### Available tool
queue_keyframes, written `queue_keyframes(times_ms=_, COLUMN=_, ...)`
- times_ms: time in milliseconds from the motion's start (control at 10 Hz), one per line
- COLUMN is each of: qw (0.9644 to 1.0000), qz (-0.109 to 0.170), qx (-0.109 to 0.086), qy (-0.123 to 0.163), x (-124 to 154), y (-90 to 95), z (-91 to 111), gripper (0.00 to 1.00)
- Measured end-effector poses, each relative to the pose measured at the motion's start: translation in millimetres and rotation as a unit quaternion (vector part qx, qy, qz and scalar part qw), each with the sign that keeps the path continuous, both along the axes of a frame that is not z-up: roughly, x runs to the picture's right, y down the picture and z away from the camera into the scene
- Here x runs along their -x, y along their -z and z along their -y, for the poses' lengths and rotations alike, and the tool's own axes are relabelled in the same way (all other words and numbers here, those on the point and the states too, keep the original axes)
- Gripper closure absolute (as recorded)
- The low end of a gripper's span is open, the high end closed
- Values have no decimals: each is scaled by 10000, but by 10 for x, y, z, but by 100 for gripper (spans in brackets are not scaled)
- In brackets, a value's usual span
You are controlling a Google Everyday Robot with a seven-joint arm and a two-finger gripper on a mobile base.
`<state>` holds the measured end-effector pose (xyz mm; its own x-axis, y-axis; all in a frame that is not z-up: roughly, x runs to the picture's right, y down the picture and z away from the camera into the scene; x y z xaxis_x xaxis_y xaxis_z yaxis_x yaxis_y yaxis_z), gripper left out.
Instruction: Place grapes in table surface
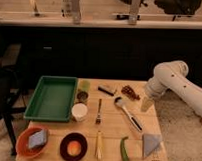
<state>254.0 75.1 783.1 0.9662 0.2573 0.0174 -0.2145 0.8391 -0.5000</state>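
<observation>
The grapes [128, 91] are a small dark reddish-brown cluster lying on the light tan wooden table surface [110, 129], near its far right edge. My gripper [146, 103] hangs from the white arm [170, 77] at the table's right edge, just right of and slightly nearer than the grapes, pointing down. It is apart from the grapes.
A green tray [52, 97] sits at the left, a white cup [79, 112] beside it. A fork [99, 111], a spoon [126, 111], a green curved vegetable [124, 151], a plate with an orange fruit [73, 146], an orange bowl [34, 138] and a grey napkin [152, 145] lie nearer.
</observation>
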Motion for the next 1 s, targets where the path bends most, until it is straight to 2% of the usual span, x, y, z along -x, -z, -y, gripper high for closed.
queue_keyframes(times_ms=200, qw=9999, qz=17, qx=-108, qy=8, x=16, y=-106, z=80, gripper=20)
queue_keyframes(times_ms=800, qw=9999, qz=21, qx=-121, qy=15, x=21, y=-107, z=78, gripper=20)
queue_keyframes(times_ms=1000, qw=9998, qz=-70, qx=-132, qy=-122, x=-91, y=-253, z=42, gripper=20)
